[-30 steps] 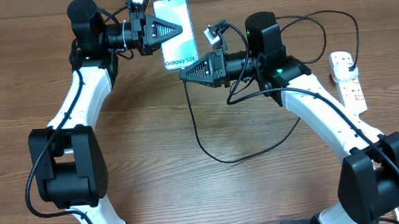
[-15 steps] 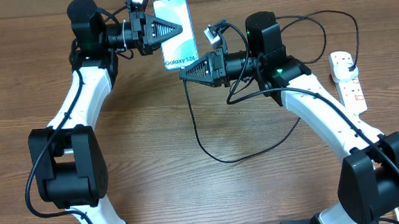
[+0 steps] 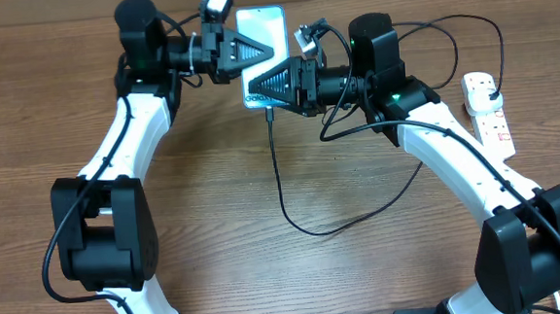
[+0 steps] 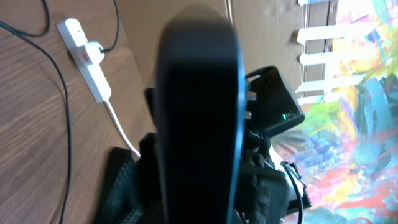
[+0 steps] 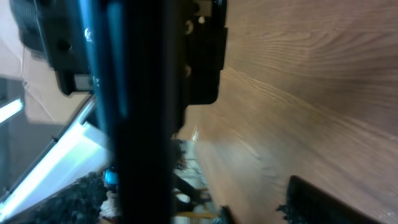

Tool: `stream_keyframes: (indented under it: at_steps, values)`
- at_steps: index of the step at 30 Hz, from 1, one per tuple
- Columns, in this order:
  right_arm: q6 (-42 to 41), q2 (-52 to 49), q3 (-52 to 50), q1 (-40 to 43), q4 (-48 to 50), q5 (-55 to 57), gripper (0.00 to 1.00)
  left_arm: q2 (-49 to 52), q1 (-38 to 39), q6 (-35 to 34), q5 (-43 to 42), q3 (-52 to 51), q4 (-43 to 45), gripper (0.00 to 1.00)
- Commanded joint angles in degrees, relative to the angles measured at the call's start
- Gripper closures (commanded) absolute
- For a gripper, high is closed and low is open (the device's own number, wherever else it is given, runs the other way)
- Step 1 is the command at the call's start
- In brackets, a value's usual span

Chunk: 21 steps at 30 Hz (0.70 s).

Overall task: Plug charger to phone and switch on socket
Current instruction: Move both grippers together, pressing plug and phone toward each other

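Note:
The phone (image 3: pixel 260 36) is held up in the air at the back of the table, and my left gripper (image 3: pixel 252 53) is shut on its left edge. In the left wrist view the phone (image 4: pixel 196 112) is a dark slab filling the middle. My right gripper (image 3: pixel 256 84) stands open at the phone's lower end; one of its fingers (image 5: pixel 317 202) shows far from the dark phone edge (image 5: pixel 140 112). The charger cable (image 3: pixel 279 176) hangs from the phone's bottom, loops over the table and runs to the plug (image 3: pixel 490 91) in the white socket (image 3: pixel 489 120) at the right edge.
The socket (image 4: pixel 87 59) with its thick white cord also shows in the left wrist view, beside thin black cable (image 4: pixel 62 93). Both arms' white links reach in from the front corners. The charger cable loops behind the right wrist (image 3: pixel 448 30).
The left gripper has carried the phone a little to the right. The right gripper has opened at the phone's lower end, and the cable now hangs from the phone.

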<state>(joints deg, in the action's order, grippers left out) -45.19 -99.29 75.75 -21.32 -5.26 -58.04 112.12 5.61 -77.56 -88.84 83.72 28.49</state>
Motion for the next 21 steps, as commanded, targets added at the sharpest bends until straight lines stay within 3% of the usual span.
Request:
stream_keyframes:
  at_steps: [1,12,21]
  values:
    - [5.7,0.1,1.1,0.5,-2.4,1.2,0.0,-1.6,-0.4,1.4,-1.7,0.0,0.5,0.96]
    - [11.1,0.1,1.1,3.5,-4.8,-2.3,0.0,-1.6,-0.3,9.4,-1.7,0.0,0.2,0.96]
    - [12.7,0.1,1.1,5.4,-4.7,-5.9,0.02,-1.6,0.3,10.9,-1.7,-0.1,0.0,0.96]
